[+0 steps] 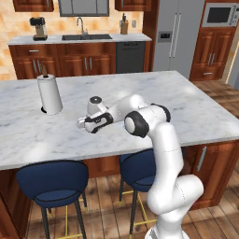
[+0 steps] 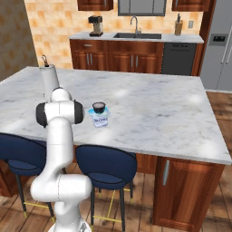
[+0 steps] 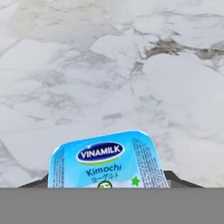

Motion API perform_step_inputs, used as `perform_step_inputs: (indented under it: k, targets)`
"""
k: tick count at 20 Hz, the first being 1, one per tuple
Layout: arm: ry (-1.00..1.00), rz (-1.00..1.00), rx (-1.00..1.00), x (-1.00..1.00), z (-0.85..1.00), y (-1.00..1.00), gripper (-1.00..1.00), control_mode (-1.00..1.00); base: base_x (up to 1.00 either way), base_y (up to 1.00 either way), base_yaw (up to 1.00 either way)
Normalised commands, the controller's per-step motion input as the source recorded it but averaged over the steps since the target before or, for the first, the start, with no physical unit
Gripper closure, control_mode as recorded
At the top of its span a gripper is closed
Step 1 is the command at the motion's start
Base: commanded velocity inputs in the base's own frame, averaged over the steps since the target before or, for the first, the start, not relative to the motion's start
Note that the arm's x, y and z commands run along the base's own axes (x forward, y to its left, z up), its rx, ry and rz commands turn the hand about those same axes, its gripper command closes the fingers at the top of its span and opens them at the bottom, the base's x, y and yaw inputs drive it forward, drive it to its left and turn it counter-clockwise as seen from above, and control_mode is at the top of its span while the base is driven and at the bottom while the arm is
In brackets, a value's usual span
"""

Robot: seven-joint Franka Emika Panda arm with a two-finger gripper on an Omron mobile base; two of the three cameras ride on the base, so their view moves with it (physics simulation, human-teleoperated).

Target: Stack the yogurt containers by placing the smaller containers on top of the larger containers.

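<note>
The gripper [image 3: 107, 186] sits around a small blue-topped yogurt cup [image 3: 107, 159] on the marble counter [image 3: 131, 65]; whether it pinches it cannot be told.

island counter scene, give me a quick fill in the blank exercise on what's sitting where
1. The dark cup sits on top of the ____ tub.
2. The paper towel roll stands ____ on the marble counter.
3. In the hand view, the small cup between the gripper's fingertips has a light-____ lid.
4. Under the counter's near edge stand two ____ stools.

Missing words: white; upright; blue; blue
</note>
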Motion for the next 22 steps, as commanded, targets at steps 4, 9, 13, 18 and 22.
perform_step_inputs:
  k: [4,9,13,18,22]
  targets:
    - [-0.05,0.0,0.0,-0.04,0.1,-0.02,1.0,-1.0,0.0,0.0,0.0]
    - [-0.15,0.0,0.0,-0.41,0.4,-0.34,1.0,-1.0,0.0,0.0,0.0]
    - [-0.2,0.0,0.02,-0.5,0.71,-0.43,1.0,-1.0,0.0,0.0,0.0]
    - [-0.15,0.0,0.03,-0.42,0.84,-0.32,1.0,-1.0,0.0,0.0,0.0]
    - [-0.03,0.0,0.01,-0.31,0.99,-0.03,1.0,-1.0,0.0,0.0,0.0]
